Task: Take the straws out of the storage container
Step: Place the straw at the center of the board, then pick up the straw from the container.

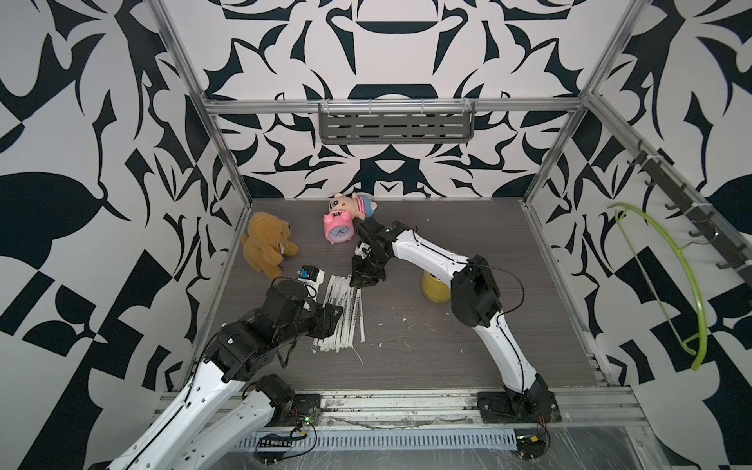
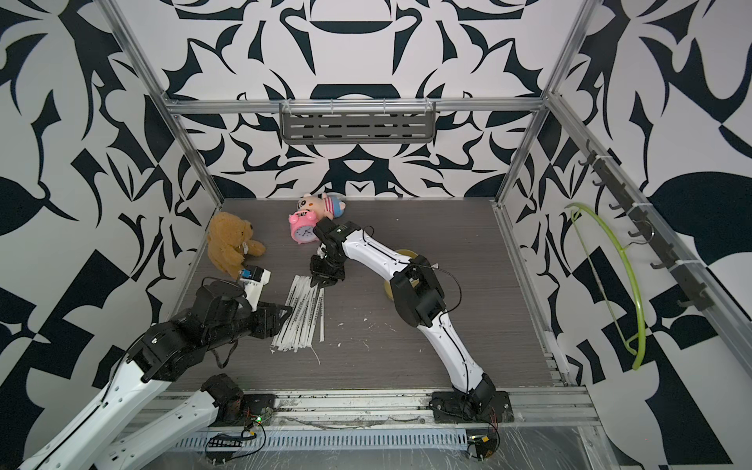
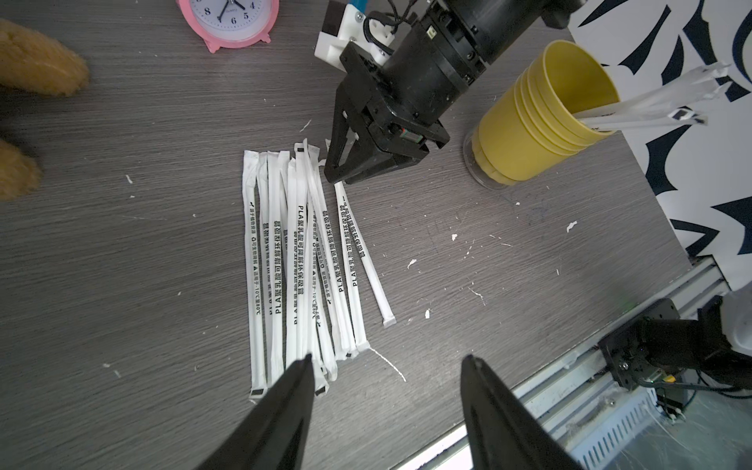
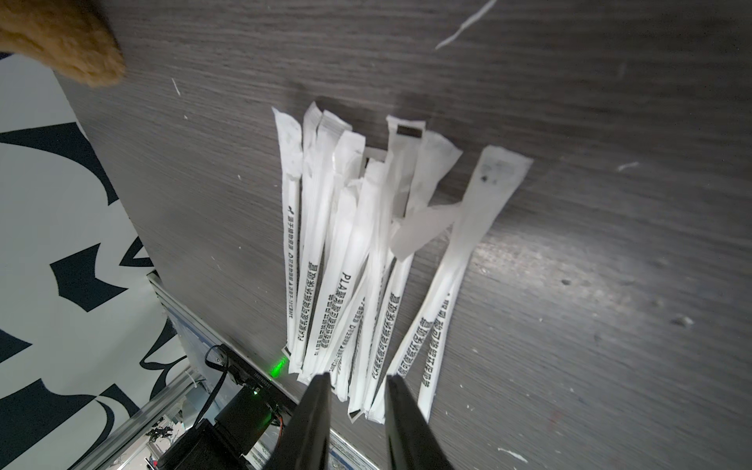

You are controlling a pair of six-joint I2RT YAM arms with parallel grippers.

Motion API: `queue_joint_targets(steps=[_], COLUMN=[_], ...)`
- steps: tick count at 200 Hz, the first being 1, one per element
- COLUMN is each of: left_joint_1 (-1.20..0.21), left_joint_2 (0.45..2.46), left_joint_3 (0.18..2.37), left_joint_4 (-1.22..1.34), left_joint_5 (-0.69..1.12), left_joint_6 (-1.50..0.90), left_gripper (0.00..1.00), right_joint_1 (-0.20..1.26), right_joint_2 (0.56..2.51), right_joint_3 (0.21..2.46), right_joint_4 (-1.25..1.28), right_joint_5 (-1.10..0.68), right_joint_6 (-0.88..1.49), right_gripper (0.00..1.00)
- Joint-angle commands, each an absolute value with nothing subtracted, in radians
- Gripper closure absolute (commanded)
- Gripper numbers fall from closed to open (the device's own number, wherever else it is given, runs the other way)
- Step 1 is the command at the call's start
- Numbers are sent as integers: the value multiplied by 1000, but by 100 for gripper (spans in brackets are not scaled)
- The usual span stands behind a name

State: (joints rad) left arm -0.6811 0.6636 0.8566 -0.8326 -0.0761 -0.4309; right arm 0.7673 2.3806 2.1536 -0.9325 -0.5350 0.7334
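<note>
Left wrist view: most straws (image 3: 301, 260) lie on the table (image 3: 122, 264), a few in the yellow cup (image 3: 529, 134), which the right arm (image 1: 427, 252) mostly hides in both top views. Left gripper (image 3: 386, 362) gapes empty; right gripper (image 4: 356, 378), slightly parted, holds nothing.

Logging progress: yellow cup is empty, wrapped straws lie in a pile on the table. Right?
Not empty: the yellow cup holds a few wrapped straws, as the left wrist view shows. The pile does lie on the table.
</note>
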Motion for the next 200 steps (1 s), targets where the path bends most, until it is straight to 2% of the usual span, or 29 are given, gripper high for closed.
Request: queue_joint_targets(steps=[1, 64, 115, 166, 200], left_joint_1=[-682, -681, -683, -691, -759], left_joint_2=[659, 655, 683, 834, 939], left_joint_3=[836, 827, 803, 824, 795], left_joint_4=[-822, -753, -577, -353, -128], left_joint_5=[-83, -52, 82, 223, 245], left_joint_6=[-439, -431, -290, -151, 11], left_gripper=[36, 39, 41, 45, 44], right_joint_1=[768, 767, 753, 699, 682], right_joint_2=[2287, 2155, 1997, 1818, 1662], right_joint_3=[2191, 2240, 2279, 2157, 2013], right_joint_4=[-951, -958, -1026, -1054, -993], right_joint_5=[-528, -490, -340, -228, -152], right_joint_6=[719, 698, 587, 479, 387], right_gripper=[72, 73, 76, 79, 80])
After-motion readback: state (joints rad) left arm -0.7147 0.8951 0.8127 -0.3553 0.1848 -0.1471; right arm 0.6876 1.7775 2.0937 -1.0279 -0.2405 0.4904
